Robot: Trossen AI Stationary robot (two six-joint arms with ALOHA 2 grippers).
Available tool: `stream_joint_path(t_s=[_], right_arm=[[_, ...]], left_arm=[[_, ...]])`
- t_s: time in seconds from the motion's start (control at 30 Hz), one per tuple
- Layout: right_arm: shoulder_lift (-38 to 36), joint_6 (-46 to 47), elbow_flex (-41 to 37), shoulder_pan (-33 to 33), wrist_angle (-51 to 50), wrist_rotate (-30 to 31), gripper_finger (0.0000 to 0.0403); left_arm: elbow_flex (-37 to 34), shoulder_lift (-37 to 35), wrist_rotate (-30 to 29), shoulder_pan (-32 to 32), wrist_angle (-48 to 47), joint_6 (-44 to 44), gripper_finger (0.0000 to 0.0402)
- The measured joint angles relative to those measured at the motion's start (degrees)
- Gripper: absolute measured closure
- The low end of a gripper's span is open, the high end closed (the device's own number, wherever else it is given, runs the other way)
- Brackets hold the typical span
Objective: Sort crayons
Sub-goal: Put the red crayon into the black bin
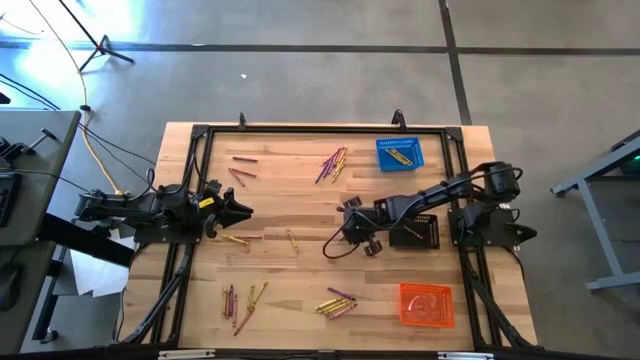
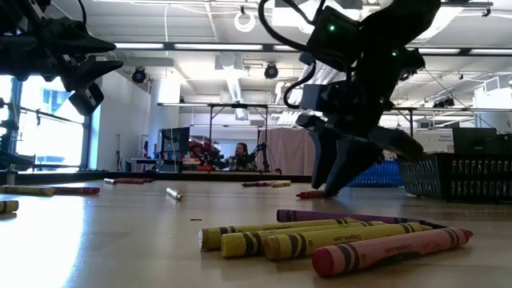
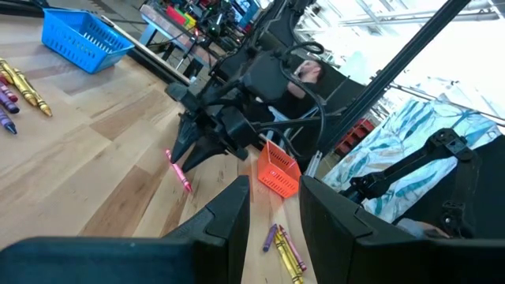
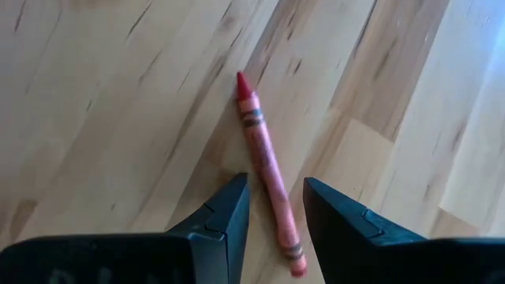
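Right gripper (image 4: 272,217) poised over bench (image 4: 102,102), jaws released, red crayon (image 4: 268,170) lay lengthwise between them, ungrasped, left gripper (image 1: 235,208) parked, jaws released.

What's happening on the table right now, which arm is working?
The right gripper is down near the table's middle, fingers open astride a single red crayon that lies flat on the wood, not yet gripped. The left gripper waits at the left side, open and empty. Yellow crayons already lie in the blue basket; loose crayon clusters remain scattered around the table.
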Motion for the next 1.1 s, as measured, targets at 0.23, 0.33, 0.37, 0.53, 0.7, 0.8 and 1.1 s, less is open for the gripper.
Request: stream_joint_path(t_s=[0.23,0.33,0.37,0.53,0.7,0.8,1.1], right_arm=[[0.43,0.50,-0.08,-2.04,1.92,-5.29,0.0290],[0.48,0.51,-0.13,-2.73,1.80,-7.72,0.0304],[0.51,0.50,-0.13,-3.00,1.75,-8.59,0.0311],[0.63,0.63,-0.17,-4.91,0.77,-14.23,0.0358],[0.58,2.16,-0.20,-7.39,0.71,-19.88,0.0394],[0.40,3.15,-0.24,-8.47,0.89,-21.56,0.0390],[-2.52,2.61,-0.52,-10.11,-0.14,-23.48,0.0398]], left_arm=[[0.00,0.01,0.00,-0.02,-0.02,0.01,0.0302],[0.00,-0.01,-0.01,0.00,-0.02,0.01,0.0302],[0.00,0.01,0.01,-0.02,-0.02,0.01,0.0302],[0.00,0.01,0.01,0.00,-0.02,-0.01,0.0302],[0.01,0.00,0.00,0.00,-0.01,-0.01,0.0302],[0.00,0.01,-0.01,-0.02,-0.02,-0.01,0.0302],[0.01,0.01,-0.01,0.00,-0.01,-0.01,0.0302]])
